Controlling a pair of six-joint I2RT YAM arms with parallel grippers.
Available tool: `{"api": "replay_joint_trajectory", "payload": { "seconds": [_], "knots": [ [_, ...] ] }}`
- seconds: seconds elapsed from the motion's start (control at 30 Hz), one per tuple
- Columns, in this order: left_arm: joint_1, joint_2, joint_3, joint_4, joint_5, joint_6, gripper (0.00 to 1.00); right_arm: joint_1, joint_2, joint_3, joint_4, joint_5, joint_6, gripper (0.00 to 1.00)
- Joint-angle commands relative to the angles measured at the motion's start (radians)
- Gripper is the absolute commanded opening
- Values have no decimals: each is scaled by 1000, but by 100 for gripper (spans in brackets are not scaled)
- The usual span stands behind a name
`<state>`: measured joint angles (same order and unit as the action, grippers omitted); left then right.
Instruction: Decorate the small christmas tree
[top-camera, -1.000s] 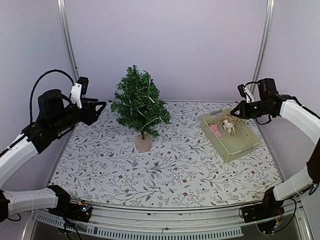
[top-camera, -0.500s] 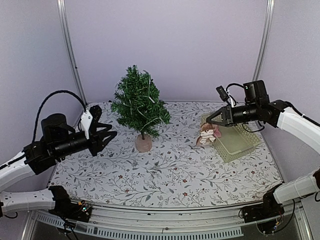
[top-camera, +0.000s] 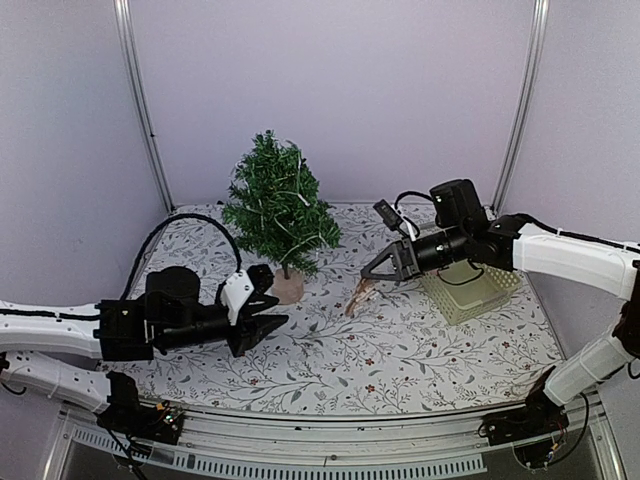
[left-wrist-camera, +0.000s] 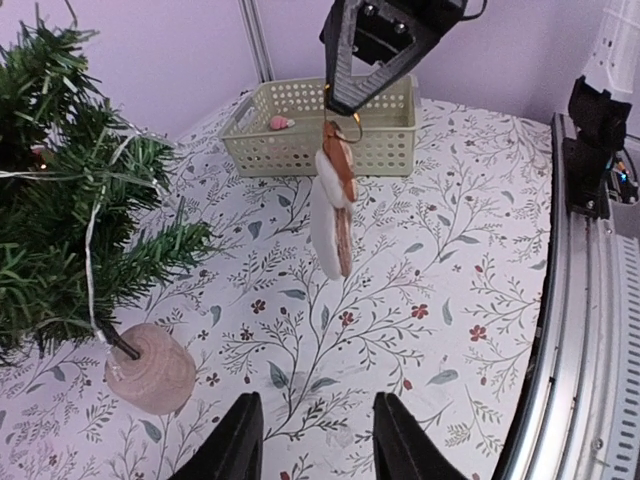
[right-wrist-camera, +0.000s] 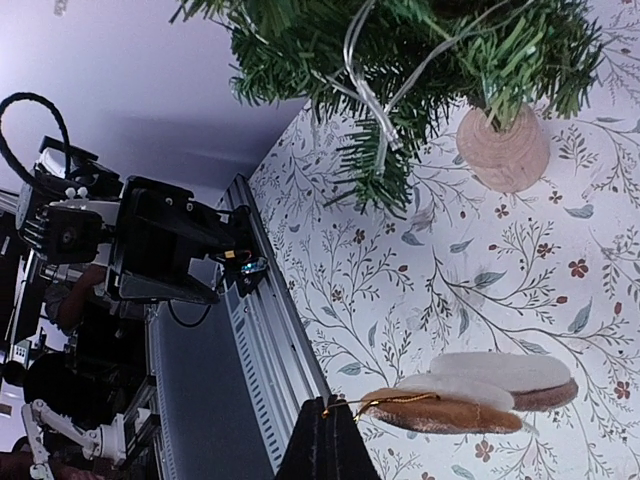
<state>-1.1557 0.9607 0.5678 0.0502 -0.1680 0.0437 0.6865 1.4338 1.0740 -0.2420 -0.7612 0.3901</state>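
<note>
A pale yellow-green perforated plastic basket (top-camera: 478, 298) stands at the table's 2 o'clock, on a white tablecloth (top-camera: 400, 350) printed with leafy sprigs and small red flowers. A small pink piece (left-wrist-camera: 283, 122) lies inside the basket. Aluminium posts (top-camera: 140, 100) rise at 11 and 1 o'clock against lilac walls (top-camera: 340, 90).

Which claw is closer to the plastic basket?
Right. The right gripper, holding an ornament, hangs just left of the basket; the left gripper is farther, in front of the small christmas tree.

Robot lab cell: plain lilac walls (top-camera: 330, 90), metal frame posts (top-camera: 138, 100), floral-covered table (top-camera: 340, 350).
</note>
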Motion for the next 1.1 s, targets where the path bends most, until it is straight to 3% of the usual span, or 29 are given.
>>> {"api": "replay_joint_trajectory", "payload": {
  "seconds": [0.0,0.43,0.67,0.8,0.9,1.07],
  "knots": [
    [-20,112,42,218,-33,-69,43,35,39,54,45,5,-11,0],
    [-31,432,83,539,-20,-66,59,52,107,125,12,-110,-95,0],
    [-18,543,143,584,-58,-79,68,54,141,163,-38,-158,-145,0],
    [-18,561,142,589,-46,-83,68,57,159,181,-73,-221,-175,0],
    [-16,557,122,604,-30,-76,60,63,171,195,-105,-258,-205,0],
    [-6,532,93,619,4,-68,24,64,178,204,-108,-275,-224,0]
  ]
}}
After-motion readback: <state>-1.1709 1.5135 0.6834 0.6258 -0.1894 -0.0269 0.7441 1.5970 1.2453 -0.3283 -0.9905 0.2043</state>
